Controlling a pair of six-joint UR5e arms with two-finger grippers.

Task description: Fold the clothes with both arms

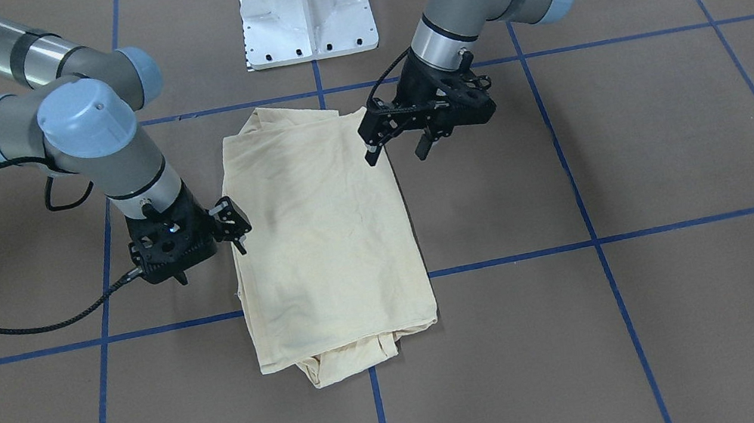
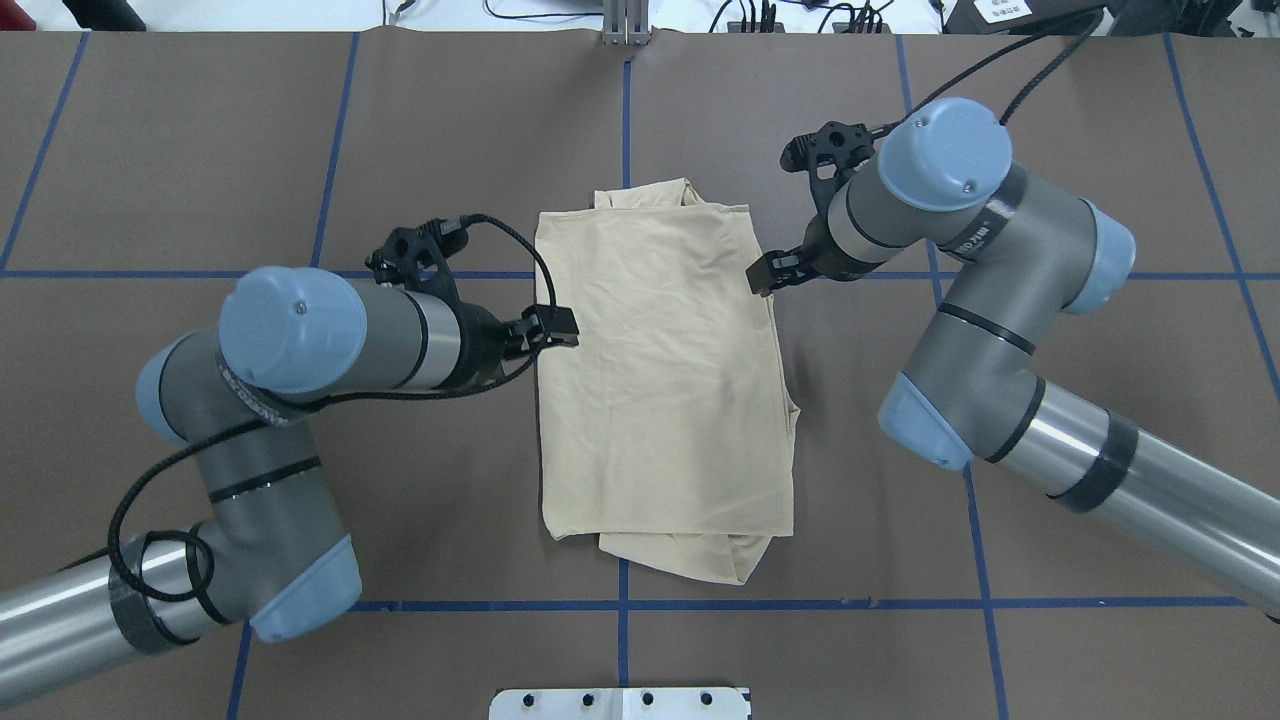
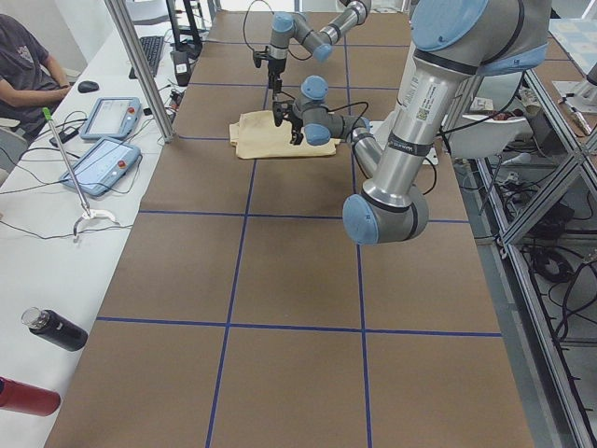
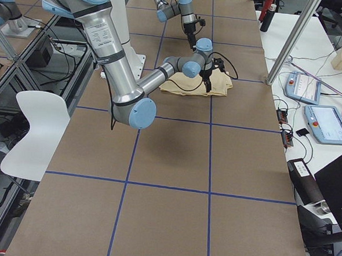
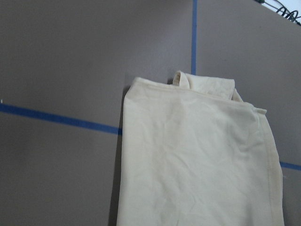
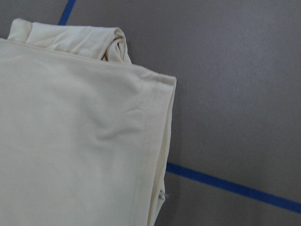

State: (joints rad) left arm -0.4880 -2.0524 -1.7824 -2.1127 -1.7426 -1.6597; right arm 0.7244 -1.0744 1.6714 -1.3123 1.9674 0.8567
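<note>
Left gripper [image 1: 396, 155] hangs with jaws apart, gripping nothing; right gripper [image 1: 212, 263] is likewise spread and empty; both point down, just off the long edges of the shirt [image 2: 665, 380]. Lettering on the right arm [image 2: 985, 240] is too small to read; the shirt shows only plain cream cloth, with what looks like a small white tag [image 6: 162, 194] at one hem, unreadable.

Seen from overhead, the shirt lies at 3 o'clock from the left gripper and at 8 o'clock from the right gripper; the left one sits at the cloth's 10 o'clock, the right one at its 2 o'clock. The shirt is folded into a long rectangle, flat on the brown table [image 2: 200, 150] near its middle, astride a blue tape line [image 2: 625, 90]; tucked layers poke out at its 12 o'clock and 6 o'clock ends. The white base [image 2: 620, 703] stands at 6 o'clock from it, apart. The left wrist camera looks down on two corners of the cloth, the right one on one.
</note>
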